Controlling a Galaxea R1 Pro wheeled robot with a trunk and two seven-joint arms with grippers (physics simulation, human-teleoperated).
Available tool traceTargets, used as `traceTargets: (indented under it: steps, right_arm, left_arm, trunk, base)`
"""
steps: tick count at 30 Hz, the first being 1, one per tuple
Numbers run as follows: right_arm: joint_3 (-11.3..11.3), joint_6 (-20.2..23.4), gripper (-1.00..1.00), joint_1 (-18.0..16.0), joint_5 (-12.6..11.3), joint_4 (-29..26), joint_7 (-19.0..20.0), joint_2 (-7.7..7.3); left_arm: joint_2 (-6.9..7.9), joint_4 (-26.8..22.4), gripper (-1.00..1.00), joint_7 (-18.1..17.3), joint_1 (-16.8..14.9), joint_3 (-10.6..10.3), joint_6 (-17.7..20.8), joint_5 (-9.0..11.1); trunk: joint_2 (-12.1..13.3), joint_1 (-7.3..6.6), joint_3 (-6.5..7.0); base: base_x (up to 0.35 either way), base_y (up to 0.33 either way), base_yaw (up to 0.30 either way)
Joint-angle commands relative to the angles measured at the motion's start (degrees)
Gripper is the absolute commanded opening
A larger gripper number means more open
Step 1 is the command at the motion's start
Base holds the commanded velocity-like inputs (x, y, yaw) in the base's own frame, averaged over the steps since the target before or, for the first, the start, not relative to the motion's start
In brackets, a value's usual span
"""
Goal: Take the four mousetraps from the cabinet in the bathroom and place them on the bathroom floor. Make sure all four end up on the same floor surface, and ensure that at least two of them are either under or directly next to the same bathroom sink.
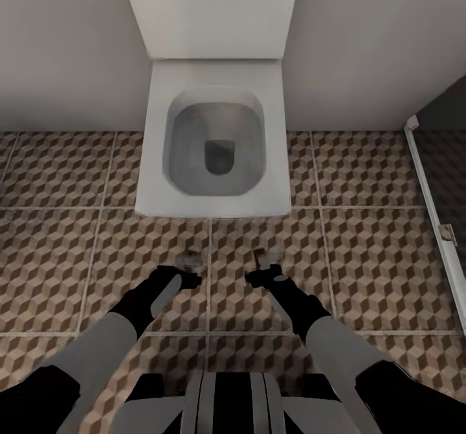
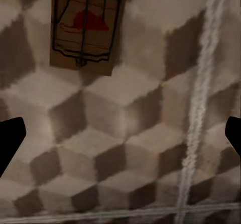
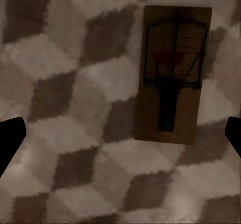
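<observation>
Two mousetraps lie flat on the cube-patterned bathroom floor (image 1: 362,259), just in front of the toilet. One mousetrap (image 1: 189,260) (image 2: 86,28) is a brown board with a red mark and a dark wire frame; my left gripper (image 1: 189,277) (image 2: 120,138) hovers open just short of it, holding nothing. The other mousetrap (image 1: 262,257) (image 3: 172,73) lies below my right gripper (image 1: 259,277) (image 3: 120,138), which is also open and empty. Both traps rest free of the fingers. The cabinet and the sink are out of view.
A square white toilet (image 1: 213,149) stands against the pale wall straight ahead, its front edge close to both traps. At the right runs a white-framed shower screen (image 1: 433,214) with darker tiles behind it. Patterned tiles extend to the left and right of the arms.
</observation>
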Motion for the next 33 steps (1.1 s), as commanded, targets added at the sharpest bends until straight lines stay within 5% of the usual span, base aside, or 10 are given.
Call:
traceTargets:
  steps: [1, 33]
  right_arm:
    - [0.5, 0.3, 1.00, 0.0, -0.6, -0.1, -0.4, -0.05]
    - [0.5, 0.3, 1.00, 0.0, -0.6, -0.1, -0.4, -0.14]
  left_arm:
    - [0.03, -0.1, 1.00, 0.5, 0.0, -0.2, 0.1, 0.6]
    - [0.03, -0.2, 1.00, 0.5, 0.0, -0.2, 0.1, 0.5]
  trunk:
    - [0.0, -0.04, -0.02]
    - [0.0, -0.04, -0.02]
  base:
    - [-0.308, 0.000, 0.000]
    - [-0.286, 0.000, 0.000]
